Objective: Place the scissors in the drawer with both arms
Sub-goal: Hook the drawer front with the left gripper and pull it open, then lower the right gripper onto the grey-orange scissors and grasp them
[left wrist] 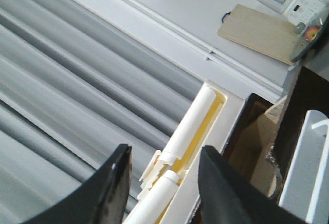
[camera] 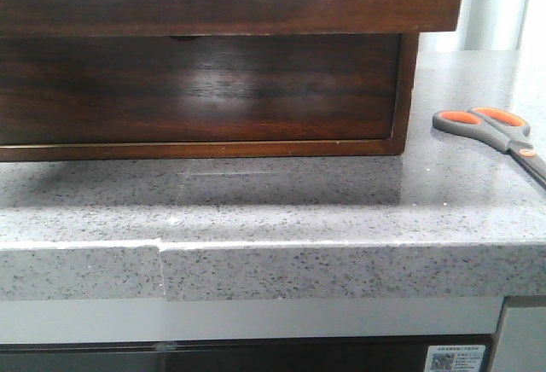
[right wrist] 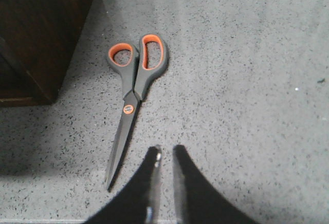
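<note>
black tapering fingers of the right gripper point(right wrist: 164, 154) are seen closest in the right wrist view, their jaws nearly pressed together with only a thin slit between and nothing held. the scissors point(right wrist: 131, 98) lie closed and flat on the speckled worktop point(right wrist: 247, 90), just beyond and slightly to one side of the fingertips, apart from them. their long axis runs roughly away from the jaws, blade tip nearest, orange-lined loops farthest. the drawer point(camera: 200, 90) is shut, the scissors resting well to its right. the left gripper point(left wrist: 162, 178) is spread and empty, aimed elsewhere, seemingly well away, so the right arm is judged nearer.
</note>
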